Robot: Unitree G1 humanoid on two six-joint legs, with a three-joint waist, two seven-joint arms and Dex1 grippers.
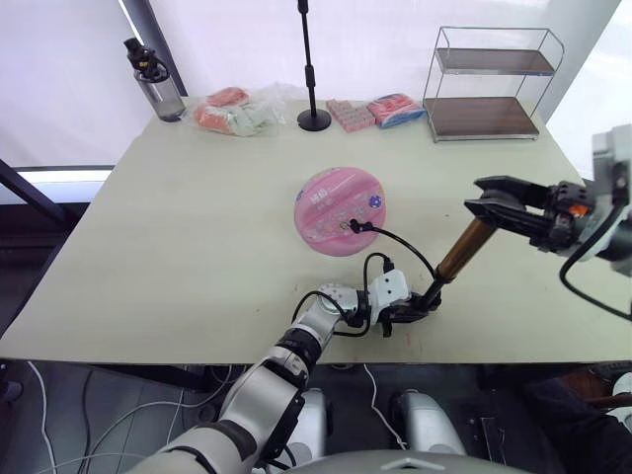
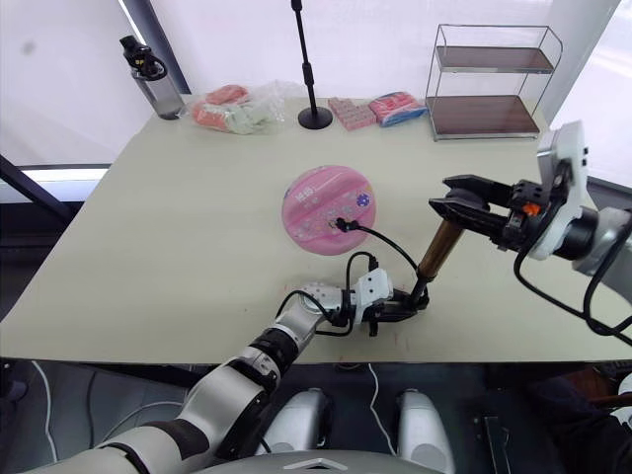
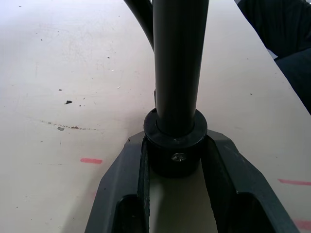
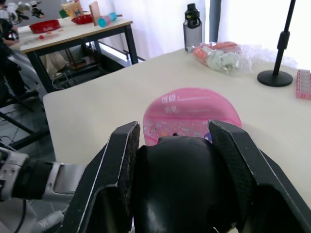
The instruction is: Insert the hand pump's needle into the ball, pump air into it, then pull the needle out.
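Note:
The pink ball [image 1: 339, 211] lies flattened at the table's middle. A small black fitting [image 1: 354, 226] on the end of the black hose [image 1: 405, 245] sits against the ball's near side; the needle pin is hidden. The hand pump [image 1: 462, 249] leans tilted, its gold-bronze cylinder rising to the right from the table. My left gripper [image 1: 420, 307] is shut on the pump's black lower end cap [image 3: 175, 145] near the table's front edge. My right gripper [image 1: 474, 195] is shut on the pump's black handle [image 4: 184, 189] at the upper end.
Along the far edge stand a water bottle [image 1: 155, 81], a clear bag of packets [image 1: 237, 111], a black stand [image 1: 313, 118], pink packets [image 1: 351, 114] and a wire shelf [image 1: 492, 84]. Red tape marks [image 3: 91, 160] lie on the table near the pump's base.

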